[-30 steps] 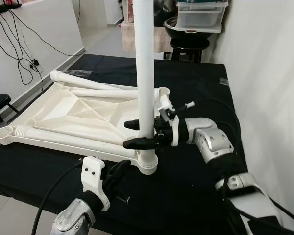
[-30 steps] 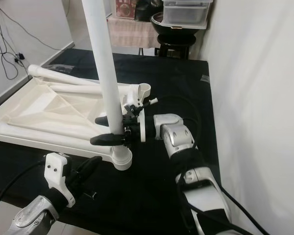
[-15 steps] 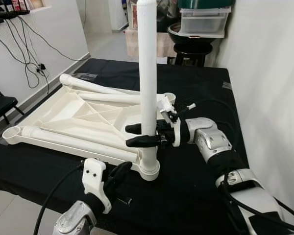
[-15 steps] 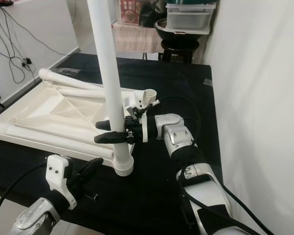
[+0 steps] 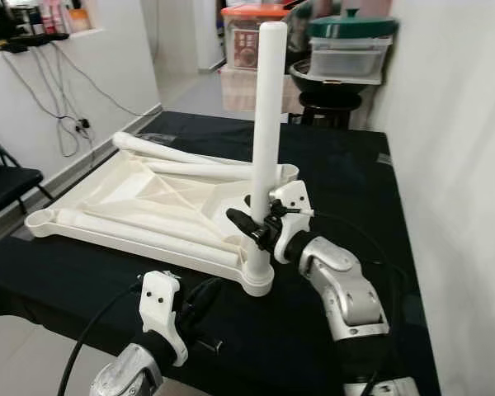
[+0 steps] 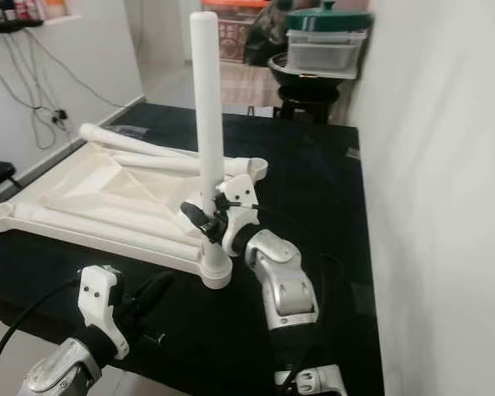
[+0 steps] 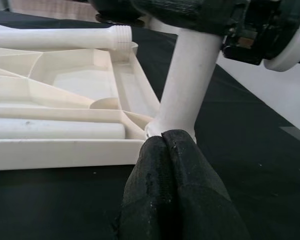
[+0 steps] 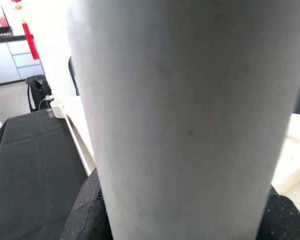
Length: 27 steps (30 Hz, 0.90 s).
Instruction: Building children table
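A white children's table top (image 5: 148, 194) lies upside down on the black-covered table. One white leg (image 5: 269, 124) stands upright in the socket (image 5: 259, 283) at its near right corner. My right gripper (image 5: 252, 227) is shut on this leg low down, just above the socket; in the right wrist view the leg (image 8: 180, 120) is very close. My left gripper (image 5: 203, 299) is low at the table's front, shut on nothing. In the left wrist view its fingertips (image 7: 165, 140) point at the leg's base (image 7: 187, 90), very near it. Three loose legs (image 5: 177, 153) (image 5: 136, 234) lie across the upturned top.
A white wall runs along the right side. Behind the table stands a stool with a bowl and lidded containers (image 5: 346, 49). A black chair (image 5: 4, 177) and hanging cables are at the left. A small dark part (image 5: 213, 343) juts from my left gripper.
The camera has pulled back and shifted. My right arm's elbow has swung in toward me, so the gripper now holds the leg from the near side. The leg stays upright; the left gripper holds still.
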{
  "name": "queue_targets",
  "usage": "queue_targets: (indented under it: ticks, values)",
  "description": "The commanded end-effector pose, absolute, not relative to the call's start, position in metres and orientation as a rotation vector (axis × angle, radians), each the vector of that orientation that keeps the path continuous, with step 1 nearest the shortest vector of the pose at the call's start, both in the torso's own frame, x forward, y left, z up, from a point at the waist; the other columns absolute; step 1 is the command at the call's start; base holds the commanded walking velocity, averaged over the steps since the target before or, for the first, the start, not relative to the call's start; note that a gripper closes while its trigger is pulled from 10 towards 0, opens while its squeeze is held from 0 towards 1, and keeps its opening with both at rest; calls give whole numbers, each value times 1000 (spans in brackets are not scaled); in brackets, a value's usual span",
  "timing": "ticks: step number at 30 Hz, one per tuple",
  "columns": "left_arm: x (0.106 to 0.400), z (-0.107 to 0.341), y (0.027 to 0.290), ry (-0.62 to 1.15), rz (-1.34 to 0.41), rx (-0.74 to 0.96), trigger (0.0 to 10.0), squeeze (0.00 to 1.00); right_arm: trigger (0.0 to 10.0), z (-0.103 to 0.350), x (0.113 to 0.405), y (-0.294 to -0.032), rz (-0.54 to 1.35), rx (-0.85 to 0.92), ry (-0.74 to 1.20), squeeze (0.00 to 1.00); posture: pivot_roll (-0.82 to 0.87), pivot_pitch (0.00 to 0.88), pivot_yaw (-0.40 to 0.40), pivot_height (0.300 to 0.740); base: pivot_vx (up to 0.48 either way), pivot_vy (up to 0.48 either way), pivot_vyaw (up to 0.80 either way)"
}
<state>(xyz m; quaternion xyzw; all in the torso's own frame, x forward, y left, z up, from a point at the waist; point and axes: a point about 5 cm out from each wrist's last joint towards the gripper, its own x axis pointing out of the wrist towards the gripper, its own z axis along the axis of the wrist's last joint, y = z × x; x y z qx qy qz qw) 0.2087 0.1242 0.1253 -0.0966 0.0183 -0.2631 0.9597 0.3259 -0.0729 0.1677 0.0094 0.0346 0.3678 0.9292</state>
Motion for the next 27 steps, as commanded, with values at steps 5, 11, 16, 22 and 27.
queue_targets:
  ticks: [5,11,16,22,27]
  values:
    - [211,124,125,42,-520,-186,10000,0,10000,144,321,-64,855,32,212,1000,10,37,-2,740,0,0,0]
    - [213,124,125,43,-525,-191,10000,0,10000,165,323,-58,1107,90,161,1000,6,40,1,740,0,0,0]
    - [213,124,125,42,-528,-194,10000,0,10000,181,326,-65,1434,-5,141,0,5,38,7,740,0,0,0]
    - [213,125,125,43,-527,-191,10000,0,10000,193,345,-73,1541,51,148,0,14,40,15,740,0,0,0]
    - [213,125,125,44,-528,-191,10000,0,0,191,346,-77,1567,88,171,0,15,42,16,740,0,0,0]
